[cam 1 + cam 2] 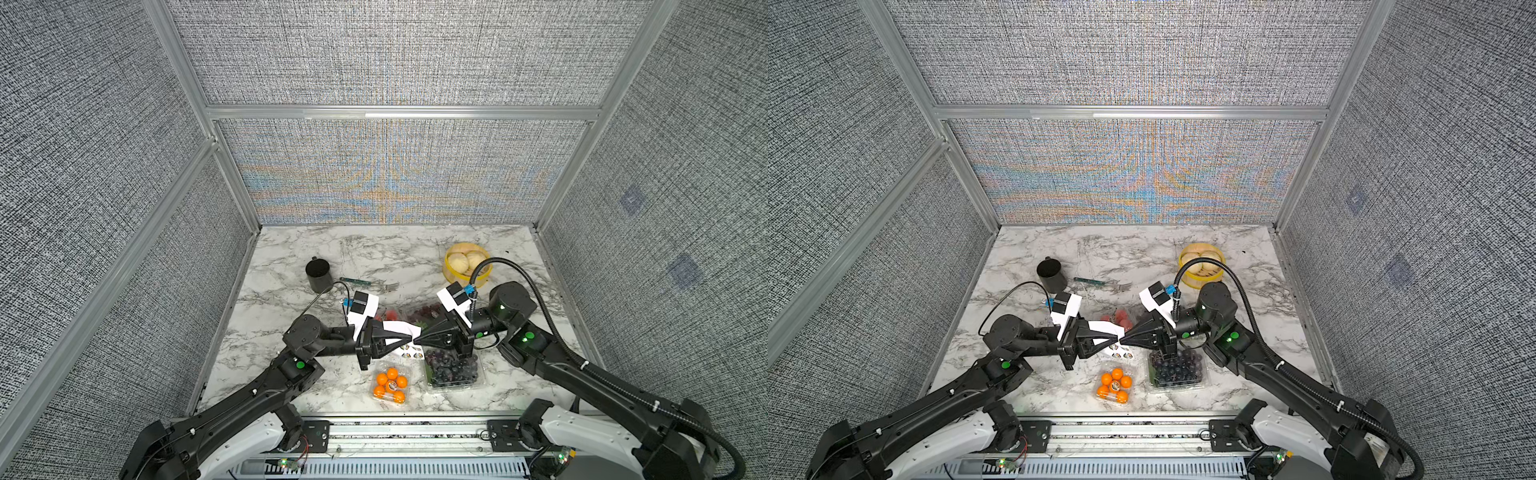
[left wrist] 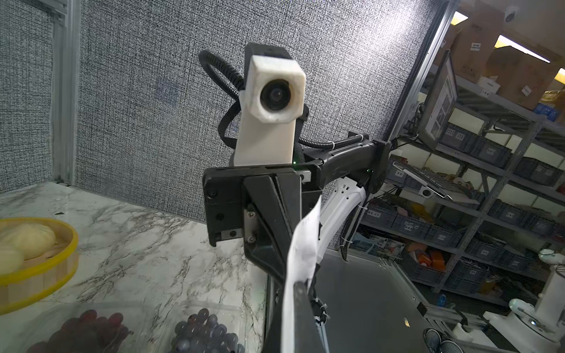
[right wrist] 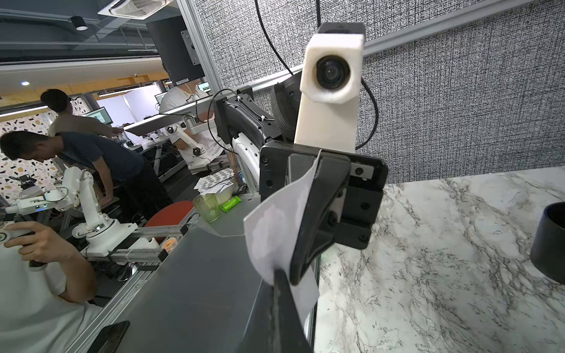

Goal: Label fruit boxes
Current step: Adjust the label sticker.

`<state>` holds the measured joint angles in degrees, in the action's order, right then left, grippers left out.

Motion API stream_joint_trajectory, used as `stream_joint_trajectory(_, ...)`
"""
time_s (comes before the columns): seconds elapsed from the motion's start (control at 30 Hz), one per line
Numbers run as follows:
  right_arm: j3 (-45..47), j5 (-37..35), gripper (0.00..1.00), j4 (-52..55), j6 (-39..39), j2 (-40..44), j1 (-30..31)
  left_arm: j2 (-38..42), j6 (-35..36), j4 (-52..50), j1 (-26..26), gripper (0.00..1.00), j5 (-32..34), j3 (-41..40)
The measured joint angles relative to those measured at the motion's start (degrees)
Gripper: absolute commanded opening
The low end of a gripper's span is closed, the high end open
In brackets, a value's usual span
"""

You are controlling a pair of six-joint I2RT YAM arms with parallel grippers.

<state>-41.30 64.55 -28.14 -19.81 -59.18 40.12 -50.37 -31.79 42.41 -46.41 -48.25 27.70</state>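
While both arms meet tip to tip, I list: left gripper (image 1: 409,341) clamped on label sheet (image 1: 397,326); right gripper (image 1: 417,340) pinching its edge. Orange-ball box (image 1: 390,384) and dark-grape box (image 1: 455,371) in front; strawberry box (image 1: 1122,318) and red-green grape box (image 1: 424,311) behind.

**Two grippers meet on one white sheet**

The right gripper (image 2: 282,266) faces the lens head-on, its white wrist camera (image 2: 276,91) above it and its jaws drawn together at a white sheet (image 2: 302,244). The left gripper (image 2: 295,296) clamps the same sheet, and only its dark fingers (image 2: 302,311) show. Beneath them on the marble table (image 2: 146,244) lie the red-grape box (image 2: 88,327) and, nearer the robot, the purple-grape box (image 2: 204,330). A yellow steamer (image 2: 52,266) holding pale buns (image 2: 27,238) stands farther back.
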Motion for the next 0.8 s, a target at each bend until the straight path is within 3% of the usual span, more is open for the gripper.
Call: stream_joint_trajectory(0.8, 2.23, 0.2, 0.0, -6.08, -5.38, -0.5, -0.96, 0.42, 0.02, 0.92, -0.07, 0.0, -1.27, -0.52)
